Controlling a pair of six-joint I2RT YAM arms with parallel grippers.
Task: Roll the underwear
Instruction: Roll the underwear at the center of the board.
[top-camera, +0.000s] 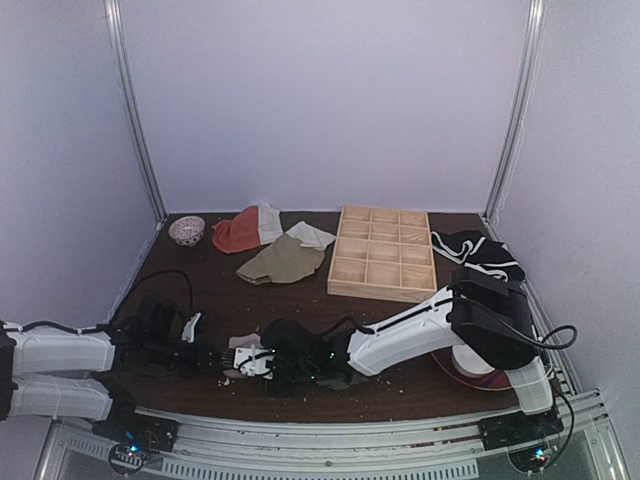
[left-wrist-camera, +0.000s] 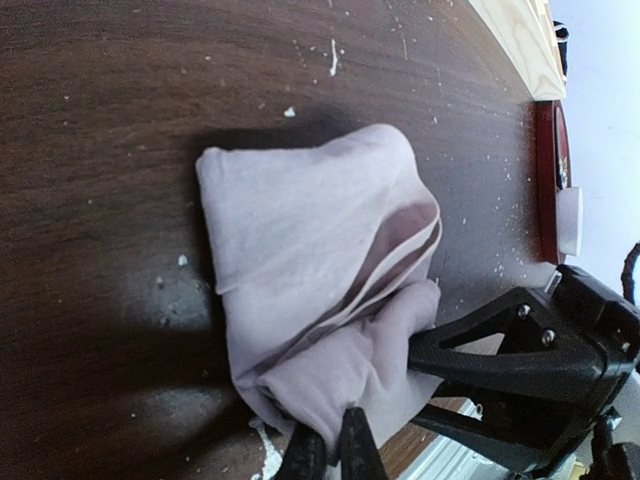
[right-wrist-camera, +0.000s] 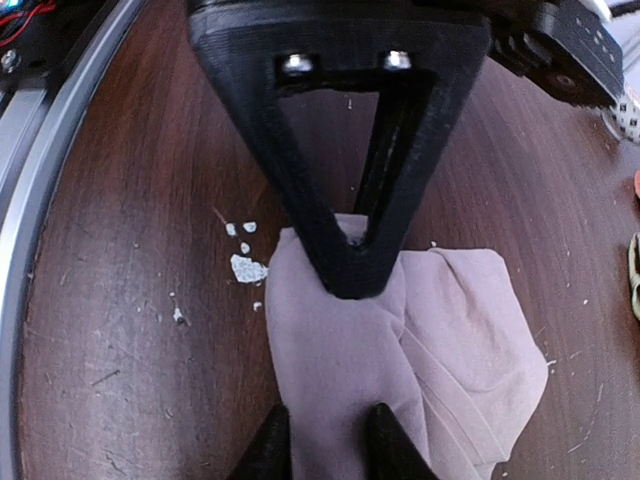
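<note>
- the dusty mauve-pink soft fabric underwear (left-wrist-camera: 300, 250) lies on the dark brown wooden table (left-wrist-camera: 100, 120) near its front edge, between the two arms and well apart from everything else there.
- we judge the work well under way: the underwear is already gathered into a small, layered bundle with several folds stacked along one side, not spread flat.
- it is not yet a proper roll. in the left wrist view one end curls into a thick tube, while the rest fans out as a loose, flat, roughly square flap.
- we see no white waistband in any view; it may be tucked inside, but we cannot tell.
- the left jaws are pinched nearly together on the thick curled end of the bundle.
- the right jaws sit on either side of the same end from the opposite side, with fabric filling the gap between them; we take them to be gripping it.
- what is left, as we judge it: wind the loose flap onto the curled end, tighten it, and let go without it springing open.
- the olive-green crumpled cloth (top-camera: 282, 260) and the pale wooden compartment tray (top-camera: 380, 252) sit far back, untouched.
</note>
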